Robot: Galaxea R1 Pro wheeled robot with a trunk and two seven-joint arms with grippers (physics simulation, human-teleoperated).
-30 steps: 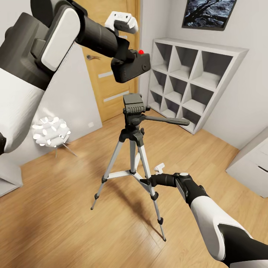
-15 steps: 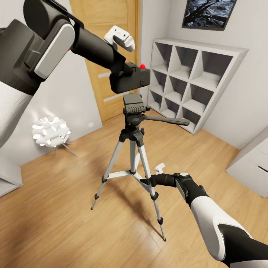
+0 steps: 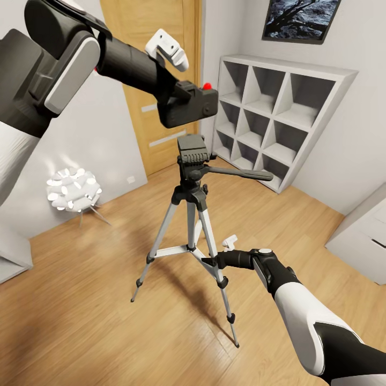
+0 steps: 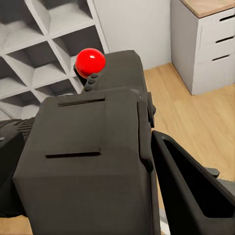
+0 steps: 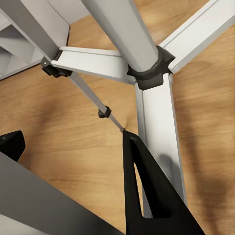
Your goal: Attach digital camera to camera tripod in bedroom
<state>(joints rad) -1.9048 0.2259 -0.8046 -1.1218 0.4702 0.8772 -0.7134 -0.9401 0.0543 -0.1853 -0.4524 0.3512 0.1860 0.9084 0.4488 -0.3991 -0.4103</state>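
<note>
The digital camera, black and boxy with a red dot on top, hangs in the air just above the black pan head of the camera tripod. A small gap separates them. My left gripper is shut on the camera from the door side, and one finger lies along its flank. The tripod stands on the light wood floor, its long handle pointing right. My right gripper is low down, open beside a silver leg; the centre brace joint is close by.
A white cube shelf stands against the wall behind the tripod, next to a wooden door. On the floor at left sits a white spiky lamp. White drawers are at the right edge.
My left arm lowered the camera toward the pan head, then raised it slightly and shifted it a little right. The tripod and right arm stayed still.
</note>
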